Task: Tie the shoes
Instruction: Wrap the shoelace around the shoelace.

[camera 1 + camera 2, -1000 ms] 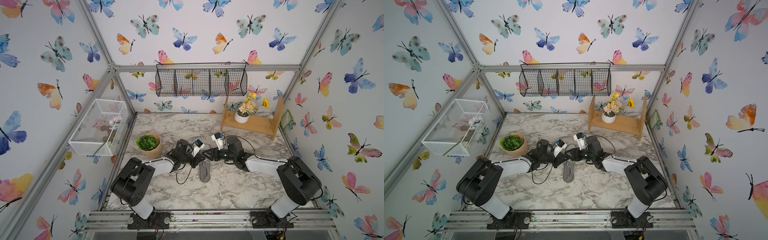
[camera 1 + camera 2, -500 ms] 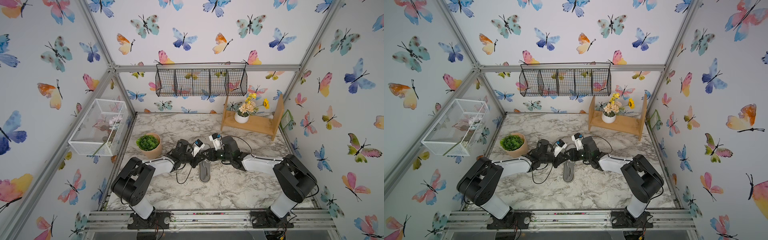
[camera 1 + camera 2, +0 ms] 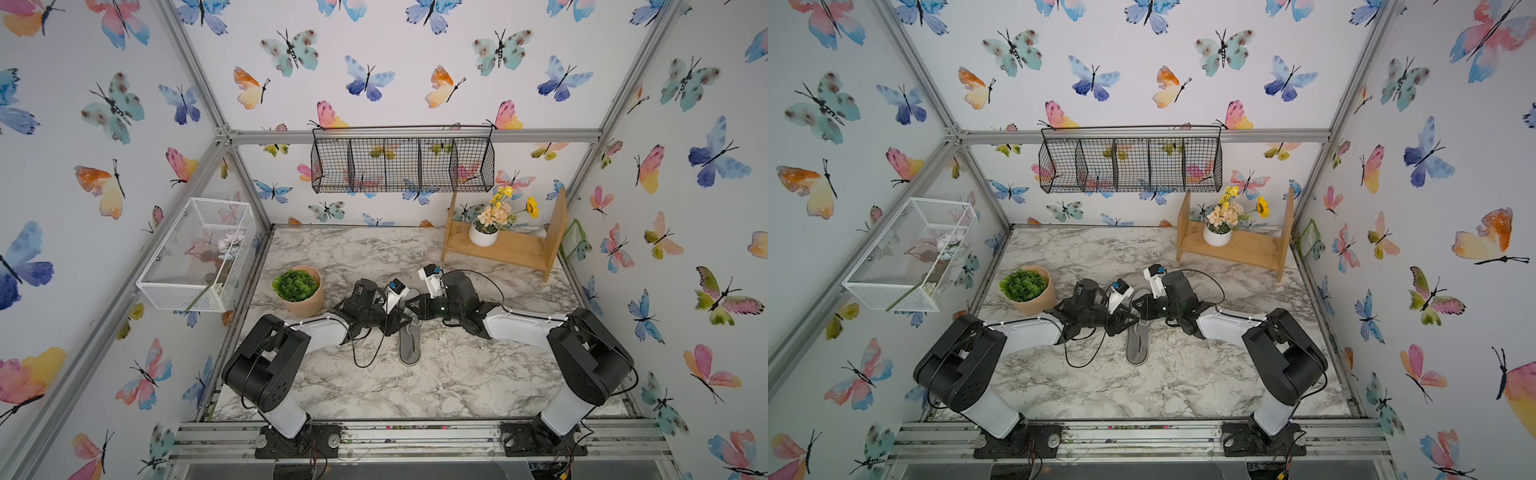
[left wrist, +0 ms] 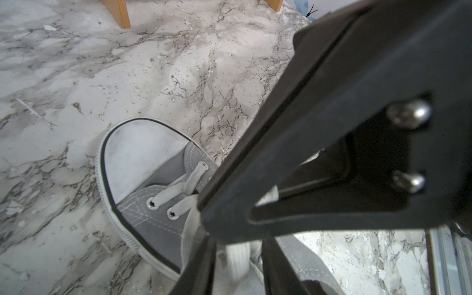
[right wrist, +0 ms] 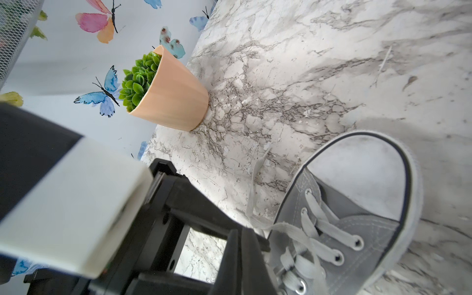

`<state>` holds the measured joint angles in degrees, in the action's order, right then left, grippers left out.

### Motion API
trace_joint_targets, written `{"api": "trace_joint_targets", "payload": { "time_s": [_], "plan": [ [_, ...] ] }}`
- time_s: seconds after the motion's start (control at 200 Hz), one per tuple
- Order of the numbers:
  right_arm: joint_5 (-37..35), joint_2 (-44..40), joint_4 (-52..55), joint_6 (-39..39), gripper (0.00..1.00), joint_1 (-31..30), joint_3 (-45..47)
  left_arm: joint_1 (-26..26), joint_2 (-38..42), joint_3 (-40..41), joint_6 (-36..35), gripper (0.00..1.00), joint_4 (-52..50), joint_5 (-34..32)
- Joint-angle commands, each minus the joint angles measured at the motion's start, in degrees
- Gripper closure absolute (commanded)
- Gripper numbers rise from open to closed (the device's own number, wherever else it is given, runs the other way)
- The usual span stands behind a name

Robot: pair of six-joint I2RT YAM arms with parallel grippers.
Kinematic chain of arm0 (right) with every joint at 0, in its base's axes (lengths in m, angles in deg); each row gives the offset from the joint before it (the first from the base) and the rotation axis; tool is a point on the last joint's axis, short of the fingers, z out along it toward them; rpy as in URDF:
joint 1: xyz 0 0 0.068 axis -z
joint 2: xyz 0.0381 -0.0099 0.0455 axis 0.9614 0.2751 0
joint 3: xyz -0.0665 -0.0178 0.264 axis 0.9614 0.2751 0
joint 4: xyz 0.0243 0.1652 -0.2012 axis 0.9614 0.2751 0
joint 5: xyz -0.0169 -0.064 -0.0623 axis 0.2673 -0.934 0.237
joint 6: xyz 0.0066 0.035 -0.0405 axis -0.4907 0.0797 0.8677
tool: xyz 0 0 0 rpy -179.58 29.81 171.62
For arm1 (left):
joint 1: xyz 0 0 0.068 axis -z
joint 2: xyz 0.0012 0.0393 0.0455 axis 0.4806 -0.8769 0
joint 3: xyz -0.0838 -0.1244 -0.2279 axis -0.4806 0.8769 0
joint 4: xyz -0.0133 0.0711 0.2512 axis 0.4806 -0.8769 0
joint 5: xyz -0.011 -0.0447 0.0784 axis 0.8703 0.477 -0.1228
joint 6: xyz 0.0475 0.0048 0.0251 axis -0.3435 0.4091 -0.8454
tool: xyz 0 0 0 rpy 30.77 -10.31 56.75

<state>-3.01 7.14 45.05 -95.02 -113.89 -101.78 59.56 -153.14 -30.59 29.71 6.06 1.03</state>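
In both top views the grey sneaker (image 3: 409, 343) (image 3: 1137, 343) lies mid-frame on the marble bench (image 3: 436, 386), heel toward the lower edge. The left fingers (image 3: 400, 322) and right fingers (image 3: 412, 304) meet over its laced part

Left wrist view: the toe cap sits centre-left. At the lower edge the left fingers (image 4: 201, 265) stand parted, with a white lace (image 4: 238, 255) between them. The right fingers (image 4: 255, 178) cross in front, closed, their tip at the lace

Right wrist view: the sneaker (image 5: 357, 229) fills the lower right, with a plant pot (image 5: 176, 97) at upper left. I cannot tell whether the closed right fingers (image 5: 240, 260) pinch any lace
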Motion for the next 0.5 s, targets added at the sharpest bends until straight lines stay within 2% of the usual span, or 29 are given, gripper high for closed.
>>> {"api": "trace_joint_targets", "payload": {
  "time_s": [0.0,0.16,0.315,0.491],
  "plan": [
    [-1.4,0.9,1.8,1.3,0.98,-0.3,-1.6,-1.7,3.3,2.2,3.6,0.5,-0.5,-1.9],
    [-0.8,1.3,1.8,1.5,0.98,-0.3,-2.1,-4.5,8.8,6.2,9.5,0.4,0.5,-4.4],
    [-0.3,1.6,1.6,1.5,0.98,-0.3,-2.2,-6.8,11.7,7.4,16.8,0.35,-4.9,-18.2],
    [0.1,2.1,1.3,1.6,0.98,-0.3,-2.7,-6.0,7.0,3.7,19.5,0.39,-10.8,-28.8]
  ]
}}
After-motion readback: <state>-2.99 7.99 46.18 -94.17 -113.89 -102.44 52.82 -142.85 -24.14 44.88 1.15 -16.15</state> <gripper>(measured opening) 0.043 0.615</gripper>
